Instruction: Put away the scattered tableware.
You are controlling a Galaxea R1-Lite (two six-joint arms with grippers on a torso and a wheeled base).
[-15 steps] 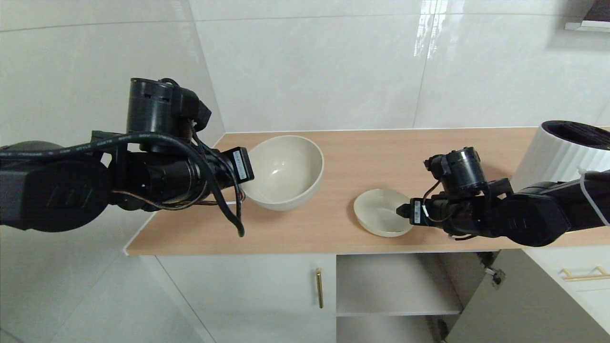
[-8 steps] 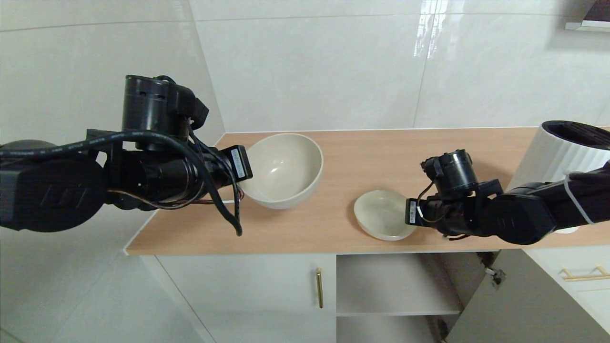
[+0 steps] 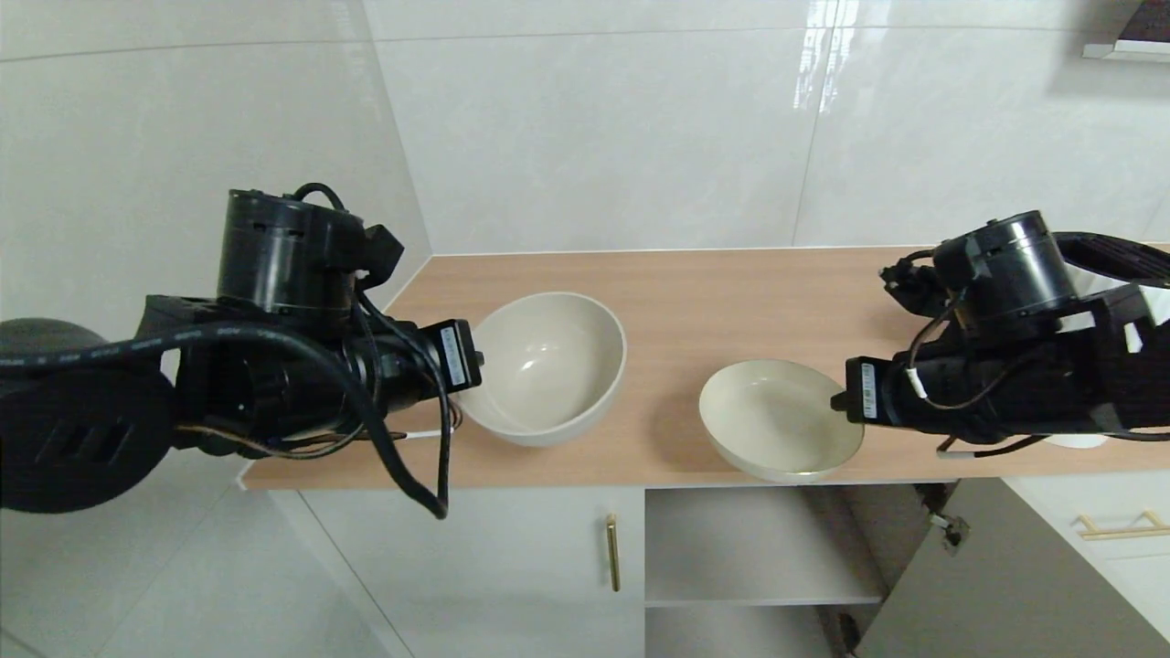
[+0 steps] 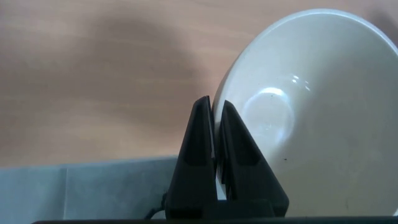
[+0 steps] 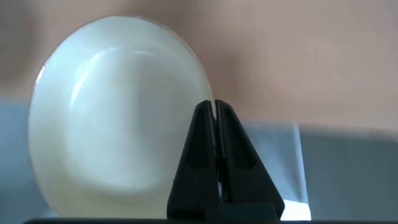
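A large cream bowl [image 3: 547,366] hangs above the left part of the wooden counter [image 3: 686,292], tilted, with my left gripper [image 3: 466,361] shut on its rim. In the left wrist view the two fingers [image 4: 202,134] pinch the large bowl's [image 4: 311,112] edge. A smaller cream bowl [image 3: 777,419] is held over the counter's front edge, my right gripper [image 3: 839,402] shut on its rim. The right wrist view shows that gripper [image 5: 214,112] clamped on the small bowl's [image 5: 118,112] edge.
A white ribbed container [image 3: 1111,265] stands on the counter behind my right arm. Below the counter is a closed door with a brass handle [image 3: 611,551], an open cabinet with a shelf [image 3: 749,599] and its swung-out door [image 3: 996,585]. Tiled walls close the back and left.
The right gripper has lifted the small bowl off the counter and brought it nearer and up. The left arm has lowered the large bowl slightly.
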